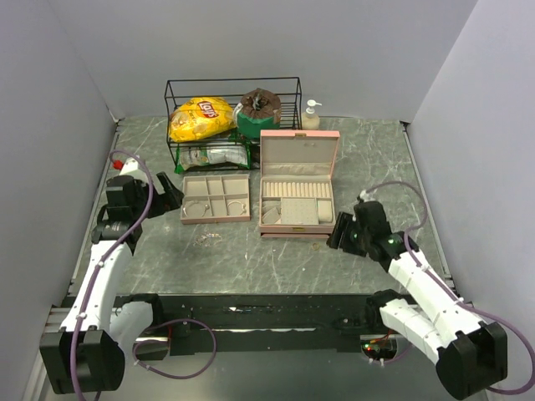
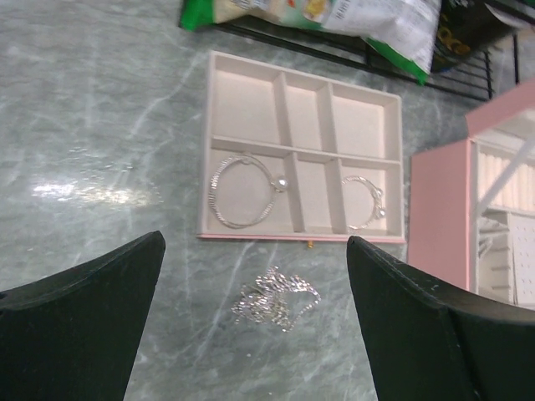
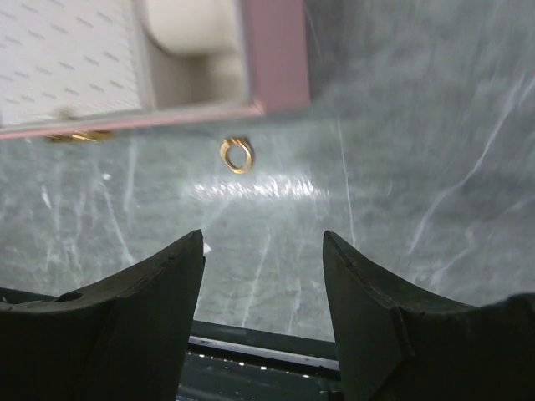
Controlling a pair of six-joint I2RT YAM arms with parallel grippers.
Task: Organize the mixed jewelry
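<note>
jewelry lies in three places. a tangle of fine silver chain (image 2: 274,299) sits on the marble table (image 2: 100,109) in the lower middle of the left wrist view, just below the front rim of the beige tray (image 2: 205,150). the heap is wider than it is deep, so its long axis runs left to right across the frame. two silver bracelets lie flat in the tray's lower row. one bracelet (image 2: 245,190) is in the left compartment with its bead on the right side. the other bracelet (image 2: 365,203) is in the right compartment, also with its bead on the right. a small gold ring (image 3: 236,154) rests on the table in the upper middle of the right wrist view, just below the front edge of the pink box (image 3: 276,50). it reads as a slight oval whose long axis slants from upper left to lower right.

in the top view the left arm rises along the left edge and bends at the elbow. the left gripper (image 2: 255,251) faces right toward the tray, its fingers spread wide with nothing between them. the right arm stretches from the lower right corner toward the centre. the right gripper (image 3: 263,238) hangs low near the box's front right corner, fingers apart and empty, with the ring beyond the tips.
</note>
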